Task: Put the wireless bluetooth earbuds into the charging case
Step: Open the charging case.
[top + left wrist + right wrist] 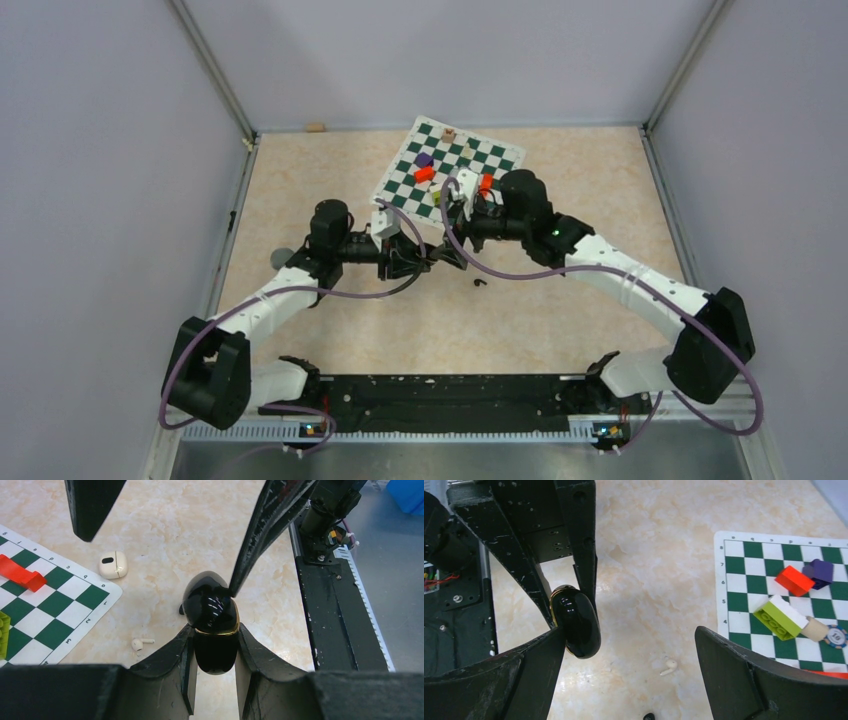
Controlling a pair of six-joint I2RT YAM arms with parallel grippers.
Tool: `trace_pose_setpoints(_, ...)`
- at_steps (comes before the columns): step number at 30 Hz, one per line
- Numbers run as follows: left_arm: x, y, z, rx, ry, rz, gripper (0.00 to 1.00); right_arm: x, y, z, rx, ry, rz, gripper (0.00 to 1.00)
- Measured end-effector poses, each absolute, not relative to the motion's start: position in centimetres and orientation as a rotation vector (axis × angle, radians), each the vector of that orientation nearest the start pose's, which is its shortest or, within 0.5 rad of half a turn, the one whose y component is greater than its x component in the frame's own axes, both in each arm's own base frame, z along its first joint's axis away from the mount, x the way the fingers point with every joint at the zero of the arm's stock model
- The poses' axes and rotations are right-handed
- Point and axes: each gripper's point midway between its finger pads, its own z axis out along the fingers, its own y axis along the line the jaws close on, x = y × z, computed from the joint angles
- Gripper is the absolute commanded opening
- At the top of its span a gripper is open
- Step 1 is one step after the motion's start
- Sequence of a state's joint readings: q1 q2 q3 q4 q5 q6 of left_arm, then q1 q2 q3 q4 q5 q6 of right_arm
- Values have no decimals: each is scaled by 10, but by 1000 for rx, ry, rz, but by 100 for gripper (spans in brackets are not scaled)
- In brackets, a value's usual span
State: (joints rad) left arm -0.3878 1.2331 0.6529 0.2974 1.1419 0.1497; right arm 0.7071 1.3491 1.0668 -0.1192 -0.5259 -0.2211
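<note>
Looking down from the top, the left arm [290, 290] and the right arm [620, 275] met nose to nose over the pale, speckled desk [560, 200]. Their jaws were packed so close together that what they held was too hidden to pick out. One tiny black earbud [479, 282], curled like a comma, lay on the desk just beside them. Past the arms lay a flat green-and-white chessboard [450, 165], set at a slant. The little coloured bits on it included a red block and a purple one.

In the left wrist view, the left jaws were closed tight on the charging case [210, 605], one jaw on each side of its lower half. The case was smooth, shiny and black, round like a pebble, with a thin gold ring around its middle. I could not tell if its lid was up. The right jaws pointed in from the top, wide apart, and one long, scuffed jaw touched the top of the case. A small dark bit [181, 610] peeked out behind the case, mostly hidden. A white case [114, 564] and a white earbud [137, 643] lay on the desk near the board's edge.

In the right wrist view, the right jaws stood wide open and held nothing, with one jaw resting against the shiny case. A small black thing [649, 716] was cut off by the bottom edge. A red block [794, 580] and a green-and-white brick [781, 617] sat on the board.
</note>
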Motion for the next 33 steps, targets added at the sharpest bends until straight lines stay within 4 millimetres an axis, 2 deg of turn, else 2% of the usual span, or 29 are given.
trace_pose_setpoints(7,221,-261,196,1224,1387,-1223,0,276,315,241,-1159,1598,700,99)
trace_pose_setpoints(12,220,-261,196,1226,1385,-1225,0,273,311,247,-1177,1581,684,99)
trace_pose_setpoints(17,220,-261,196,1226,1384,-1226,0,272,311,275,-1179,1546,683,99)
trace_pose_setpoints(21,221,-260,196,1221,1388,-1222,0,271,308,284,-1177,1539,669,99)
trace_pose_setpoints(23,224,-256,196,1212,1397,-1213,0,271,305,279,-1180,1566,652,99)
trace_pose_setpoints(28,243,-236,199,1220,1427,-1112,0,282,292,247,-1204,1750,552,99)
trace_pose_setpoints(32,252,-216,204,1259,1444,-1023,0,292,283,206,-1252,1930,466,96)
trace_pose_setpoints(33,252,-211,204,1268,1452,-1012,0,292,278,189,-1273,1992,441,95)
